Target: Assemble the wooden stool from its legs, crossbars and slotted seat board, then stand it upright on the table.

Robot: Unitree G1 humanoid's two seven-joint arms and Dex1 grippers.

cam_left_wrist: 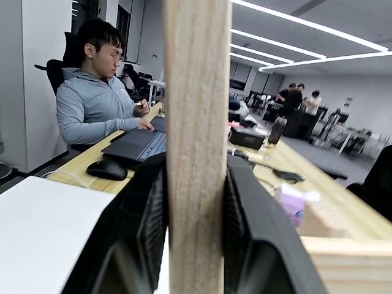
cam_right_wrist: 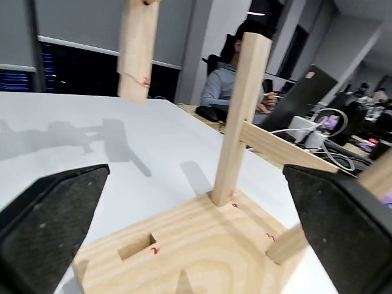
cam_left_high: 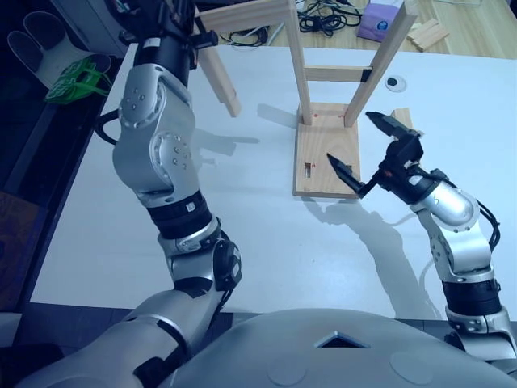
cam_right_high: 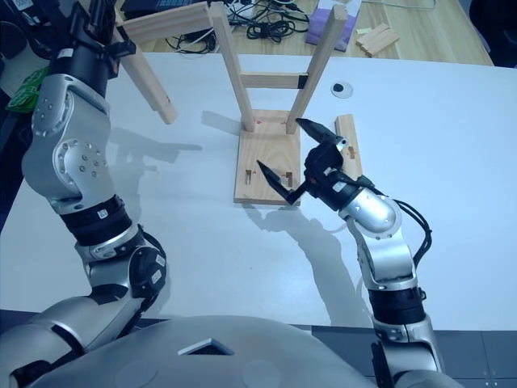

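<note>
The slotted seat board (cam_left_high: 321, 176) lies flat on the white table (cam_left_high: 242, 242), with two legs (cam_left_high: 297, 56) standing in its far end, joined by a crossbar (cam_left_high: 335, 73). The right gripper (cam_left_high: 351, 139) hovers over the board, jaws spread wide and holding nothing. The left gripper (cam_left_wrist: 195, 233), raised at the table's far left, is clamped on a second leg frame (cam_left_high: 220, 81) held clear of the table. A loose wooden piece (cam_right_high: 349, 133) lies just beside the board.
</note>
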